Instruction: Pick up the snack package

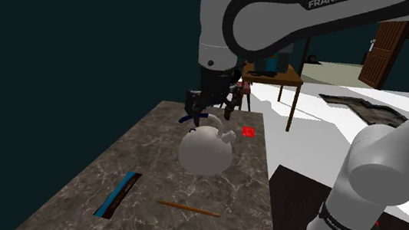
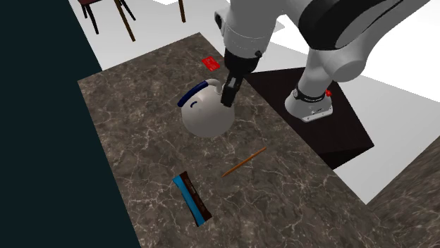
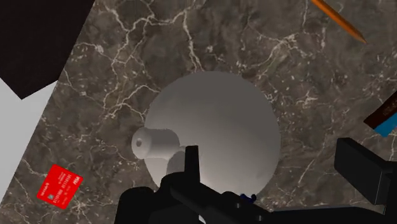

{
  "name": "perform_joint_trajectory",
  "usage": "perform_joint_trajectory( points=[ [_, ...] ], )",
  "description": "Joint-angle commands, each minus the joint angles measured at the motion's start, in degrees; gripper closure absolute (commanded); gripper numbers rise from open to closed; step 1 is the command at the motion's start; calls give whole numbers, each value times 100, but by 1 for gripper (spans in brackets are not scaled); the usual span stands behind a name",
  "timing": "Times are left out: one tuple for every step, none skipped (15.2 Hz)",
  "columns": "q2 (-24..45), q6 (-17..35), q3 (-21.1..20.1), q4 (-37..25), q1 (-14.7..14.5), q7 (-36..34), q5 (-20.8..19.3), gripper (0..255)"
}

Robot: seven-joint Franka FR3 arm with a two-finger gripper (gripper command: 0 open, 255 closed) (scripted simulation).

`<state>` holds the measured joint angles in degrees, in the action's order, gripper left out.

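Observation:
The snack package (image 1: 118, 194) is a long flat bar, blue along one side and dark brown along the other, lying on the marble tabletop (image 1: 67, 224). In the second exterior view the package (image 2: 192, 199) lies near the table's lower edge, far from the hand. In the wrist view one end of the package (image 3: 385, 118) shows beyond the right finger. My black gripper (image 1: 210, 111) hangs open right above a round white kettle (image 1: 205, 150). The gripper (image 2: 229, 95) points down at the kettle (image 2: 206, 113). The gripper (image 3: 277, 168) holds nothing; the kettle (image 3: 216, 127) lies under it.
A thin brown pencil (image 1: 189, 208) lies between kettle and package, also seen as the pencil (image 2: 245, 161). A small red card (image 1: 248, 131) sits by the table's edge near the kettle. The dark stand (image 2: 317, 120) borders the table. A wooden table (image 1: 276, 76) stands behind.

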<state>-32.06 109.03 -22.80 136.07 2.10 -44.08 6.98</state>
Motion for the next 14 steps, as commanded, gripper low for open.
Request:
perform_joint_trajectory(
  points=[
    [402, 257, -316, -122, 64, -527, 48, 0],
    [590, 357, -453, -194, 99, -768, 48, 0],
    [787, 455, -588, -276, 136, -1012, 34, 0],
    [992, 552, -725, -366, 179, -1259, 8, 0],
    [1206, 646, -858, -464, 222, -1513, -35, 0],
    [1430, 737, -990, -572, 267, -1773, -95, 0],
    [1664, 824, -1118, -687, 311, -2039, -172, 0],
    [1907, 906, -1242, -812, 352, -2313, -269, 0],
    [2161, 981, -1357, -945, 388, -2595, -386, 0],
    [2424, 1050, -1464, -1086, 416, -2883, -522, 0],
    [2697, 1110, -1556, -1237, 432, -3179, -677, 0],
    [2978, 1160, -1632, -1397, 432, -3479, -848, 0],
    [3265, 1200, -1688, -1567, 414, -3779, -1032, 0],
    [3555, 1228, -1720, -1746, 373, -4077, -1222, 0]
  ],
)
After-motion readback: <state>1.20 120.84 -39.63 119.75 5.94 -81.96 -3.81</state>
